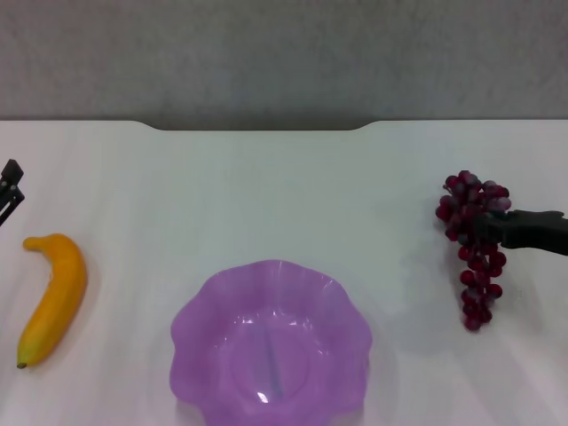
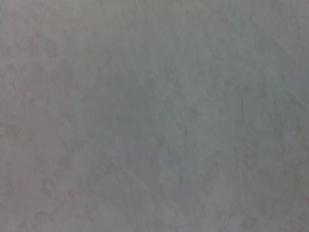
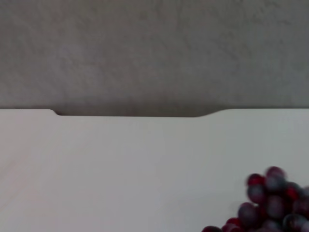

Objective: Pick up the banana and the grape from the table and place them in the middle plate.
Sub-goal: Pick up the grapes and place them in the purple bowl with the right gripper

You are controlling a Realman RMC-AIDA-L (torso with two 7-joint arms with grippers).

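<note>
**One banana, one grape bunch, one plate, two grippers**

On the table (image 1: pixel 266 195): plate (image 1: pixel 213 311) at 6 o'clock, holding nothing; banana (image 1: pixel 55 297) at 8; grape (image 1: pixel 475 266) at 3. Right gripper (image 1: pixel 486 227) sits over the grape, left gripper (image 1: pixel 9 191) at 9; the right is closed on the grape; whether the left is open, I cannot tell.

— What stands beyond the far edge of the white surface?

— A grey wall (image 1: pixel 284 53), plain and faintly mottled, running across the whole far side from left to right.

— Anything on it?

— Only a dark band of shadow (image 1: pixel 257 124) low down at the middle. One close view shows nothing but a grey, finely veined surface (image 2: pixel 154 116).
</note>
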